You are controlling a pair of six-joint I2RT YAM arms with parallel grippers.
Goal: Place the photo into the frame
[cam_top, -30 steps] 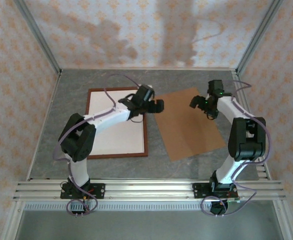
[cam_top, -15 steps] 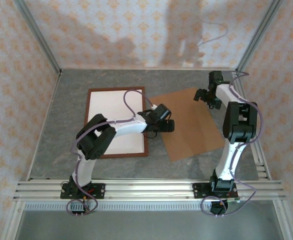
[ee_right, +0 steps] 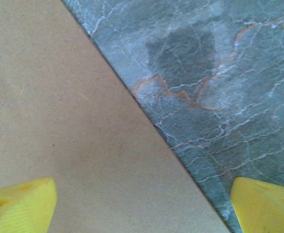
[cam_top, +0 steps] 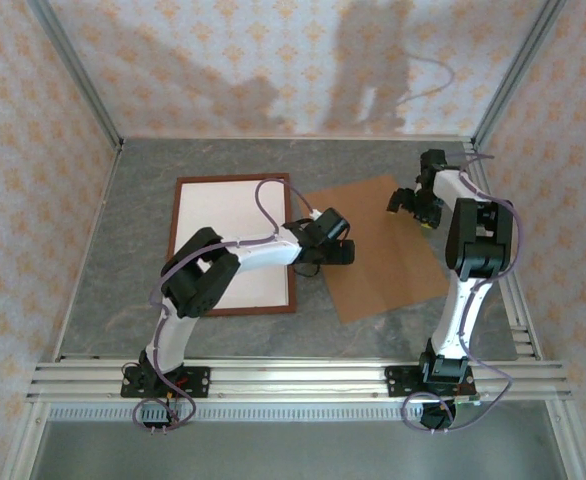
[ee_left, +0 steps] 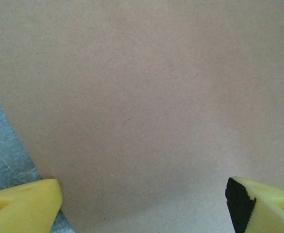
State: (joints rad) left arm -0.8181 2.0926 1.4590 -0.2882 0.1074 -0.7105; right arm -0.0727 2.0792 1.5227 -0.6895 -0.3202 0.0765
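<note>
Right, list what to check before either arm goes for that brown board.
1. Left gripper open: ok, fingers apart over the brown board.
2. Right gripper open: ok, over the board's edge and the table.
3. Both grippers empty: ok.
4. Frame flat on the table: ok, a white sheet fills it.
5. White sheet is the photo: cannot tell, no print shows.
6. Board clear of the frame: cannot tell, its corner lies close by.

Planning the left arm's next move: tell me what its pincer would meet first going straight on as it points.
The brown board, near its edge: the left pincer, open, points down at it, with table showing beside one finger. The gap is unclear.
</note>
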